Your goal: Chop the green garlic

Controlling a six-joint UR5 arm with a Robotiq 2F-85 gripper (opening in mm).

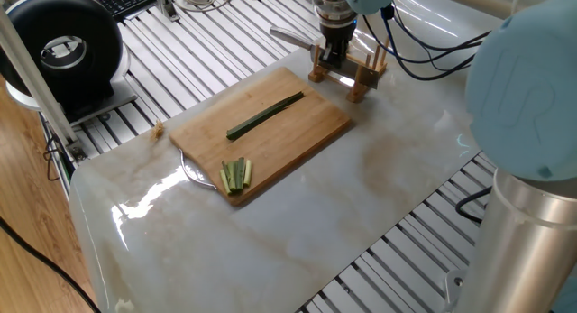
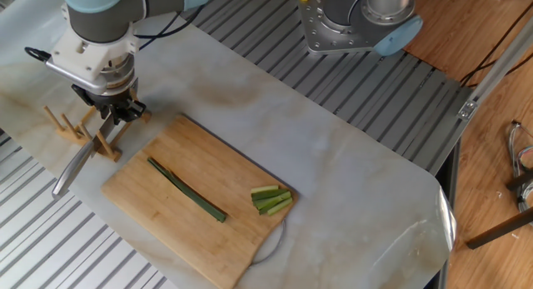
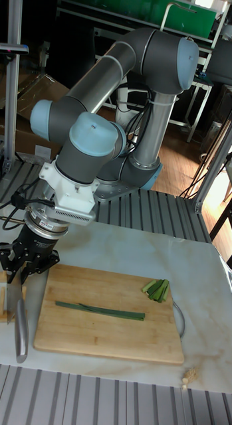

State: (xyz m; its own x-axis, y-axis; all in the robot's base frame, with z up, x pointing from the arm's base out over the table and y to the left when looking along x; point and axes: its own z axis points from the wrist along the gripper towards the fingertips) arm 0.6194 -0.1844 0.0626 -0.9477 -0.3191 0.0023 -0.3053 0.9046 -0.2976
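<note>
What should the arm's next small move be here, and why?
Probably close on the knife to lift it straight up out of the wooden rack. The gripper sits at its blade there, fingers still partly open around it, blade sitting in the rack, while the green garlic lies whole on the cutting board.

Green garlic (image 1: 264,116) (image 2: 186,190) (image 3: 100,311): 1 long, thin, flat dark-green stalk, whole and uncut. Lying flat on a wooden cutting board (image 1: 297,142) (image 2: 150,214) (image 3: 109,342), roughly along the board's length, spanning about half of it. Slightly paler at 1 end. Well apart from a bundle of short yellow-green sticks (image 1: 236,175) (image 2: 271,199) (image 3: 156,289) near the board's edge.
</note>
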